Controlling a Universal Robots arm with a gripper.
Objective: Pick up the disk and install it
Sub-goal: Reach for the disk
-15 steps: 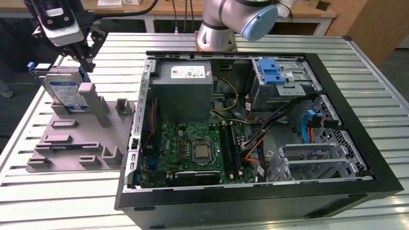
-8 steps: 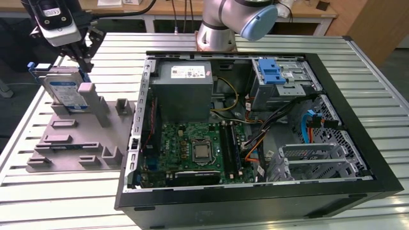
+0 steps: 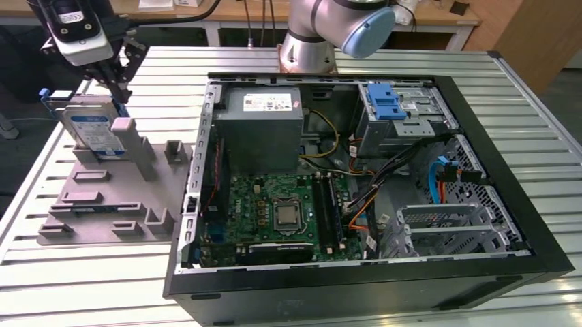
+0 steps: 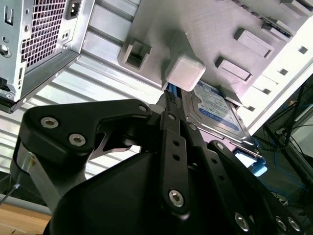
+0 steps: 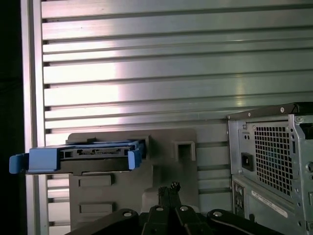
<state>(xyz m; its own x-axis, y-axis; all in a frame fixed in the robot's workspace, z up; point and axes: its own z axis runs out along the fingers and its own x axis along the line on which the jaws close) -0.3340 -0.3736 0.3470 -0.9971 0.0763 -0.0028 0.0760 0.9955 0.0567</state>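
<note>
The disk (image 3: 95,133) is noted standing on edge in the grey fixture (image 3: 95,197), to the exterior view's left of the open computer case (image 3: 364,300) (blue rails at its edges). The gripper (image 3: 119,95) is held close above it, fingers pressed together, nothing gripped.

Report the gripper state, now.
Gripper: shut, holding nothing, clear of the disk, which stands on edge in the grey holder.

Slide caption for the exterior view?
Gripper hovers close to the disk standing in the grey fixture beside the open computer case.
</note>
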